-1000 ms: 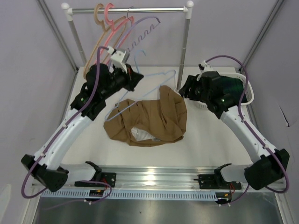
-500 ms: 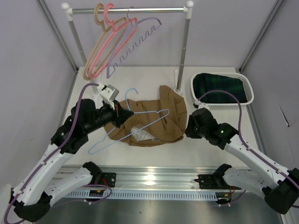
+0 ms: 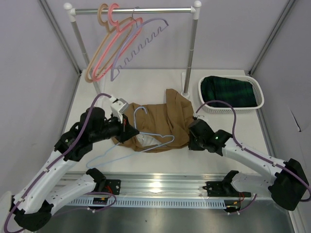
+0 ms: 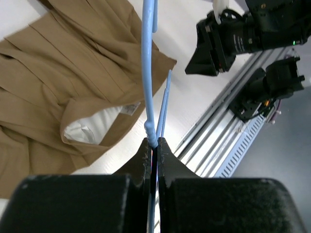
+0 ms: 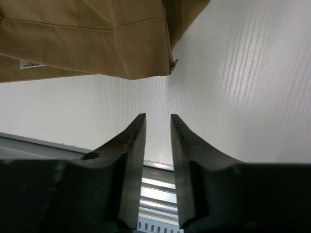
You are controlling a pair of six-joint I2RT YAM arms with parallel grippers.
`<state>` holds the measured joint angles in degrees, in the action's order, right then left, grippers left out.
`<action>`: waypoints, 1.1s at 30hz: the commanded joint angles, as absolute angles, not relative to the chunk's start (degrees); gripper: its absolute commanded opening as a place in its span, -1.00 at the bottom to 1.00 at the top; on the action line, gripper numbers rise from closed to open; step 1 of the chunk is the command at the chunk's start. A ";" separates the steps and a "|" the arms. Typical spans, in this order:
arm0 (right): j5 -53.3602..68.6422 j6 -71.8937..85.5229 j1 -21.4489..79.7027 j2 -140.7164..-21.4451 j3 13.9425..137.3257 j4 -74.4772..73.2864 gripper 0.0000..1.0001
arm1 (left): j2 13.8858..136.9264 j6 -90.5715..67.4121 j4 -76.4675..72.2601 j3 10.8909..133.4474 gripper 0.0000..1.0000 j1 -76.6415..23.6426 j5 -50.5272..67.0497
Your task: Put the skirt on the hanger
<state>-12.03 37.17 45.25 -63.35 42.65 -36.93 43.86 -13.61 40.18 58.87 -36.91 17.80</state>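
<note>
The tan-brown skirt (image 3: 167, 119) lies crumpled mid-table, with its whitish lining (image 3: 146, 141) showing at the near edge. My left gripper (image 3: 128, 130) is shut on the neck of the thin pale blue hanger (image 3: 170, 138) and holds it over the skirt's left part. In the left wrist view the hanger (image 4: 149, 73) runs up from my shut gripper (image 4: 154, 143) across the skirt (image 4: 73, 73). My right gripper (image 3: 190, 140) is open and empty, low at the skirt's right near corner. In the right wrist view my gripper (image 5: 156, 119) sits just short of the skirt's hem (image 5: 97, 39).
A rack (image 3: 133, 10) at the back holds tan, pink and scalloped lavender hangers (image 3: 116, 43); its post (image 3: 190, 58) stands behind the skirt. A white basket (image 3: 257, 103) with dark green plaid cloth (image 3: 228, 91) is at the back right. A metal rail (image 3: 160, 184) runs along the front edge.
Both arms have swung from the back of the table toward the front. The left brought the hanger over the skirt. The right gripper came down to the skirt's near right corner.
</note>
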 commanded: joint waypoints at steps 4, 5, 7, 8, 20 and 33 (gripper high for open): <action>-10.73 36.21 45.97 -66.44 43.16 -30.85 -0.54 | 44.65 -15.03 40.43 56.95 -1.00 -37.79 21.26; -10.37 36.21 45.79 -66.88 43.15 -30.41 -0.58 | 44.82 -15.20 40.26 56.78 -1.00 -38.14 21.53; -10.11 35.95 46.05 -68.29 43.07 -28.83 -0.61 | 45.26 -15.29 39.99 56.60 -1.00 -38.49 21.71; -9.93 35.77 46.05 -68.90 43.15 -28.22 -0.61 | 45.44 -15.21 39.99 56.60 -1.00 -38.76 21.62; -10.37 34.46 46.05 -77.95 46.49 -22.94 -0.47 | 49.13 -15.56 37.97 54.94 -1.00 -41.57 20.83; -11.60 32.61 44.56 -83.23 52.47 -21.18 -0.18 | 55.10 -17.23 28.83 53.44 -1.00 -42.45 17.93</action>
<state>-10.11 33.82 45.28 -81.95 49.87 -23.49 54.37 -15.64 34.06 53.87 -42.02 19.14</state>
